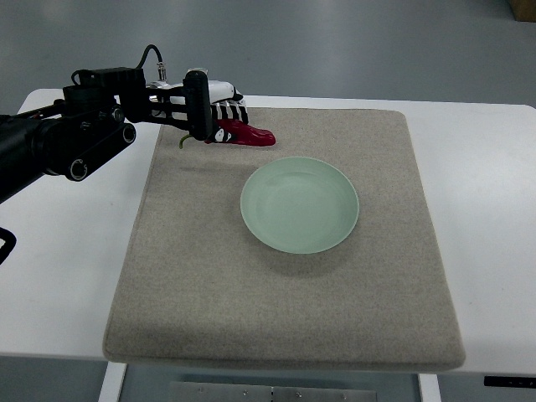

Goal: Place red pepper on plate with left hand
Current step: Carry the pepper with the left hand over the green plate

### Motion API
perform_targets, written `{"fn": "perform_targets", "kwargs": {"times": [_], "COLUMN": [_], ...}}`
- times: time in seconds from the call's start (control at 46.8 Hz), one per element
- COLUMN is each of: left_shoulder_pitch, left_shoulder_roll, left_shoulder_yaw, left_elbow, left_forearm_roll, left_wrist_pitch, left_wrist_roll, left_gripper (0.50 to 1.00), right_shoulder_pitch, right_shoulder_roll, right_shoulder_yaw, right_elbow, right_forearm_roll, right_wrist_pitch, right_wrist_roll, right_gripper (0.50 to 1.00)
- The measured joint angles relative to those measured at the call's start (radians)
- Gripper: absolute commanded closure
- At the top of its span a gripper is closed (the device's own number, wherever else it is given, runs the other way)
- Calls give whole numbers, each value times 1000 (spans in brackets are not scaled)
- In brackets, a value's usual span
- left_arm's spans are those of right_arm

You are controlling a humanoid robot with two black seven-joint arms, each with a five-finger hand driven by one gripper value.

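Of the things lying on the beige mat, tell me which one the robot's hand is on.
The glossy red pepper at the beige felt mat's far-left corner: the left hand's fingers close over its stem end. The round pale green plate sits apart, mid-mat, untouched and empty.

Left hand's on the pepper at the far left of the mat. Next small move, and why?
Probably lift a little, then carry toward the plate. The left hand appears closed on the red pepper, which sits low by the mat, up and left of the plate. The plate holds nothing, so the pepper isn't yet placed.
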Motion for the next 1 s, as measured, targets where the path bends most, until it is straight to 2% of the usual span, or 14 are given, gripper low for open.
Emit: {"fn": "perform_targets", "kwargs": {"times": [0.513,1.004], "left_shoulder_pitch": [5,23], "left_shoulder_roll": [0,-1], "left_shoulder_yaw": [-20,5], "left_elbow": [-282,-311], "left_forearm_roll": [12,21], "left_wrist_pitch": [-5,-21], "left_wrist_roll": [-7,-7], "left_gripper": [1000,990], "right_shoulder_pitch": [0,0], "right_shoulder_roll": [0,0], "right_shoulder_yaw": [0,0], "right_elbow": [0,0], "right_forearm_roll": [0,0], "right_wrist_pitch": [0,0], "right_wrist_roll": [0,0], "right_gripper": [572,572]}}
